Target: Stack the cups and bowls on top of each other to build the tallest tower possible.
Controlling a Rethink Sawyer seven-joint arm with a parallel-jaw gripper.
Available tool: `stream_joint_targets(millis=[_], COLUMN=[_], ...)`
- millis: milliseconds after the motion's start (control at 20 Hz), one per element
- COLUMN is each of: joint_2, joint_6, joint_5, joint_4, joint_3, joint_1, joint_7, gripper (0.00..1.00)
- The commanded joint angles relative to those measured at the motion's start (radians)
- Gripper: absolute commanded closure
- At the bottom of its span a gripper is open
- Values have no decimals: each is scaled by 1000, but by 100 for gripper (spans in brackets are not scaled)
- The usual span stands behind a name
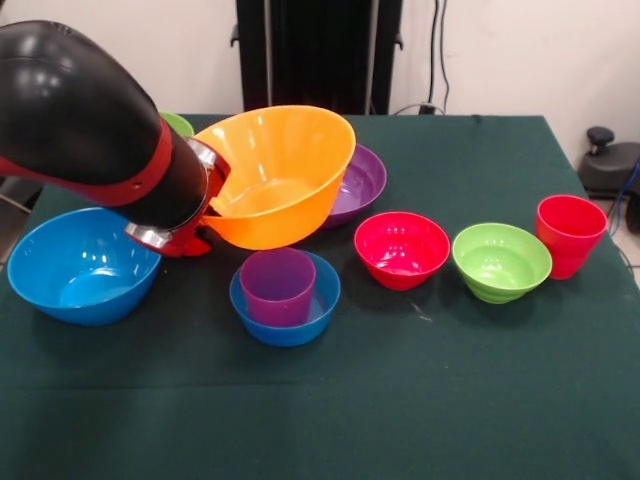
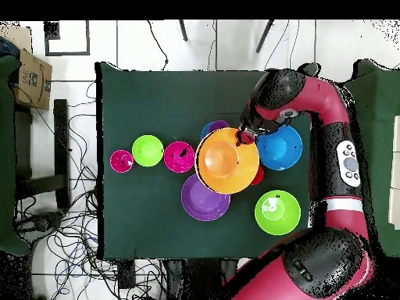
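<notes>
The yellow bowl point(image 1: 280, 175) is held tilted above the counter point(image 1: 420, 400) by the gripper point(image 1: 205, 205), whose fingers are clamped on its rim at the picture's left. In the front view the bowl's base is seen clear of the cloth, in front of the purple bowl point(image 1: 362, 180). Only a sliver of the large green bowl point(image 1: 178, 122) shows there, behind the arm point(image 1: 80, 110); from overhead that green bowl point(image 2: 277, 212) is seen whole, near the robot's base.

The purple cup point(image 1: 277, 285) is seen standing inside the small blue bowl point(image 1: 290, 315) in the front view; overhead, that pair is mostly hidden under the yellow bowl point(image 2: 227, 160). The large blue bowl point(image 1: 80, 265) sits beside the gripper. The red bowl point(image 1: 401, 248), small green bowl point(image 1: 501, 260) and red cup point(image 1: 570, 232) stand in a row, separate.
</notes>
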Motion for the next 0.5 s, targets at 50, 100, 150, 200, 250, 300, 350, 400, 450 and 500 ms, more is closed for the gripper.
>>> stream_joint_targets(millis=[50, 100, 150, 200, 250, 300, 350, 400, 450, 500], joint_2=[51, 49, 46, 41, 36, 32, 28, 23, 19, 16], joint_6=[-34, -24, -13, 4, 17, 29, 42, 55, 67, 77], joint_5=[-56, -57, -59, -64, -67, -70, -73, -76, -78, -81], joint_4=[-84, -91, -97, -105, -109, -113, -117, -121, -125, -132], joint_3=[-23, -24, -25, -28, -30, -32, -34, -36, -38, -39], joint_1=[37, 39, 42, 47, 51, 54, 58, 62, 66, 70], joint_7=[-255, -256, -258, -260, -261, -262, -263, -264, -265, -267], gripper=[100, 100, 100, 100, 100, 100, 100, 100, 100, 100])
